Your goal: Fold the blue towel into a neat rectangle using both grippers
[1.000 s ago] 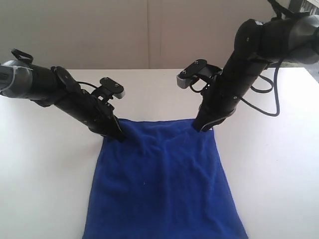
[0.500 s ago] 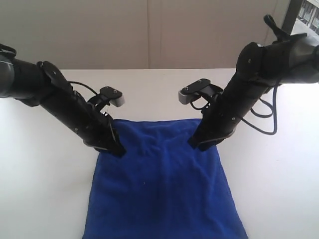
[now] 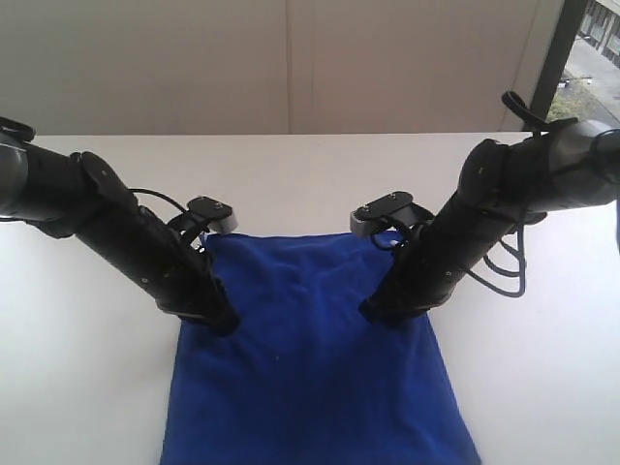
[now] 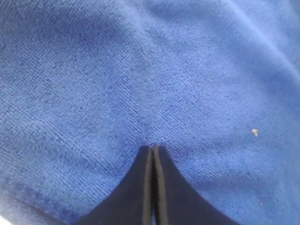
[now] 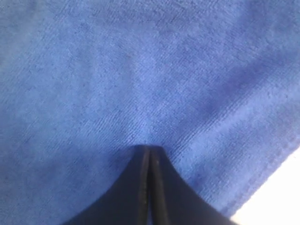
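Note:
The blue towel (image 3: 310, 378) lies on the white table (image 3: 77, 387), its near end running out of the exterior view's lower edge. My left gripper (image 3: 225, 325) is shut on the towel inside its left edge and my right gripper (image 3: 373, 315) inside its right edge. The far part of the cloth lies flat behind both arms. In the left wrist view the closed black tips (image 4: 153, 147) meet the blue towel (image 4: 164, 70), with a stitched hem beside them. The right wrist view shows the same: closed tips (image 5: 149, 148) against the towel (image 5: 140, 70), the hem and white table at one corner.
Bare white tabletop lies on both sides of the towel and behind it, up to a pale wall (image 3: 291, 58). A dark window frame (image 3: 552, 58) stands at the far right. Grey camera blocks (image 3: 383, 211) and looping cables ride on both arms.
Both grippers have moved toward the near end of the towel, from its far corners to about a third along its sides. The far cloth has smoothed out and stayed about where it was.

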Controlling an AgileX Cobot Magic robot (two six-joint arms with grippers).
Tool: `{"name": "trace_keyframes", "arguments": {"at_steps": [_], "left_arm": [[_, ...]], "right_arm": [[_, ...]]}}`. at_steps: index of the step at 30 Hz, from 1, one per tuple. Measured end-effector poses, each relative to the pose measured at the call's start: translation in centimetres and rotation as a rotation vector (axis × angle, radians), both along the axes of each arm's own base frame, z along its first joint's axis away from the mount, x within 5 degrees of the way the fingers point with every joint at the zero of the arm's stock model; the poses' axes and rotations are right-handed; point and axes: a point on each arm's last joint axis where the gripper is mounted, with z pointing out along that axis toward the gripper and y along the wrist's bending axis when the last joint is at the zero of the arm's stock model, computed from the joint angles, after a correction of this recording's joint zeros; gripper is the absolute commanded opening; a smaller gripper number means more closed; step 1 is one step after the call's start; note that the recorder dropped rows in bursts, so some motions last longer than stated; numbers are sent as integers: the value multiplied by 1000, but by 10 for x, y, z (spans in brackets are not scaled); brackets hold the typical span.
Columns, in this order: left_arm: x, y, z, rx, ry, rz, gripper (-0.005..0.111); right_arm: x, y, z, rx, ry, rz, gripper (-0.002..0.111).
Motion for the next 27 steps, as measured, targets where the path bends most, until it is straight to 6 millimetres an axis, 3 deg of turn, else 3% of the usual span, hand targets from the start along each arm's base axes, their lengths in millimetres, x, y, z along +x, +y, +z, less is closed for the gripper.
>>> {"name": "trace_keyframes", "arguments": {"at_steps": [6, 14, 19, 24, 27], "left_arm": [[-2, 8, 3, 113, 20, 42, 0], [-1, 10, 9, 133, -7, 53, 0], [-2, 8, 31, 64, -67, 42, 0], [-14, -3, 49, -91, -9, -16, 0], [-34, -8, 33, -85, 51, -45, 0]], "right_arm": [[0, 0, 0, 1, 0, -1, 0], [1, 1, 1, 2, -14, -3, 0], [-2, 8, 20, 6, -81, 18, 0], [-11, 18, 41, 30, -100, 52, 0], [-23, 25, 33, 25, -47, 83, 0]]}}
